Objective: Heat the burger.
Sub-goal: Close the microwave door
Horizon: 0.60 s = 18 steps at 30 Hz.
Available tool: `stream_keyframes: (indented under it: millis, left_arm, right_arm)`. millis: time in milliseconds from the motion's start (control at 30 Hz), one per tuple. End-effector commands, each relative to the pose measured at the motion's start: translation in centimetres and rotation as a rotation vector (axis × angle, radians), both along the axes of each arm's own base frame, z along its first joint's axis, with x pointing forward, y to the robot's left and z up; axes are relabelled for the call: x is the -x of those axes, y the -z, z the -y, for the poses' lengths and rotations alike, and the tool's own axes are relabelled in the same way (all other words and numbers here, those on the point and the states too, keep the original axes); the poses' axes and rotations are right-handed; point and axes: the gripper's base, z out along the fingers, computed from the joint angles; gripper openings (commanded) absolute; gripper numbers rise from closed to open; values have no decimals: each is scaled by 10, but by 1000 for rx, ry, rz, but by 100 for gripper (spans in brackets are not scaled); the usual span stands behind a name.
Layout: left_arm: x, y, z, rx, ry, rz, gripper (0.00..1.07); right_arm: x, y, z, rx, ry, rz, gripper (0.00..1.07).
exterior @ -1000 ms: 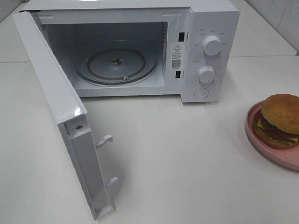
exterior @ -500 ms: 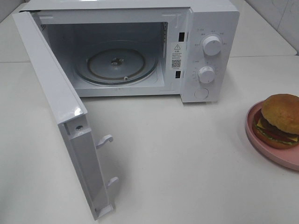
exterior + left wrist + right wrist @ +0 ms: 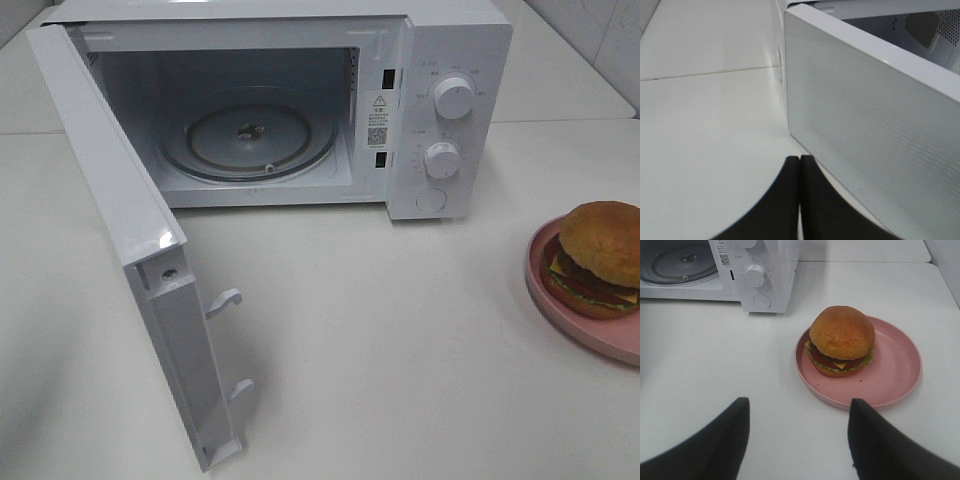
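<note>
Burger (image 3: 842, 340) sits on pink plate (image 3: 890, 377); right fingers (image 3: 715, 445) spread apart, left fingers (image 3: 812, 200) pressed together, empty.

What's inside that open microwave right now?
Only the round glass turntable lies inside the microwave; no food is there. The open door hides part of the left inner wall.

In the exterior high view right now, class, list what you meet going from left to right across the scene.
Open microwave door → glass turntable inside the microwave → two control knobs → burger on the pink plate.
</note>
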Motion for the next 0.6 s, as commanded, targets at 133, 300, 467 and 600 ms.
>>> stream_keyframes:
  millis: [133,300,467,600]
  left_arm:
    - [-35,16,6,8,25,-65,0]
    - [-61,35,10,9,33,-149,0]
    - [-78,53,12,21,26,-220,0]
    - [-89,64,16,17,46,-268,0]
  right_arm:
    - [3,0,0,4,1,33,57]
    - [3,0,0,4,1,33,57]
    - [3,0,0,4,1,33,57]
    - [3,0,0,4,1,33,57]
